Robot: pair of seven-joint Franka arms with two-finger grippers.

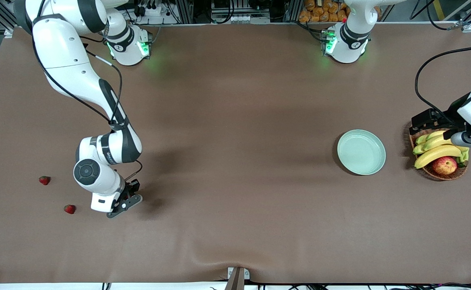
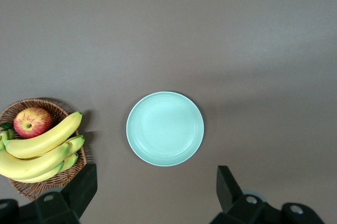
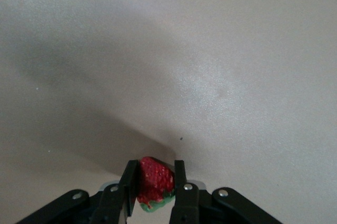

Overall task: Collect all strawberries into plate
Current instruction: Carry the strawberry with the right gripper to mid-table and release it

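Observation:
My right gripper is low at the table near the right arm's end, shut on a red strawberry whose green cap shows between the fingers. Whether the berry still rests on the table I cannot tell. Two more strawberries lie loose on the table close by: one beside that gripper, another a little farther from the front camera. The pale mint plate sits toward the left arm's end with nothing in it. My left gripper waits open over the fruit basket.
A brown wicker basket with bananas and a red-yellow apple stands beside the plate, at the left arm's end of the table. Brown cloth covers the table; a small post with a white bracket stands at its front edge.

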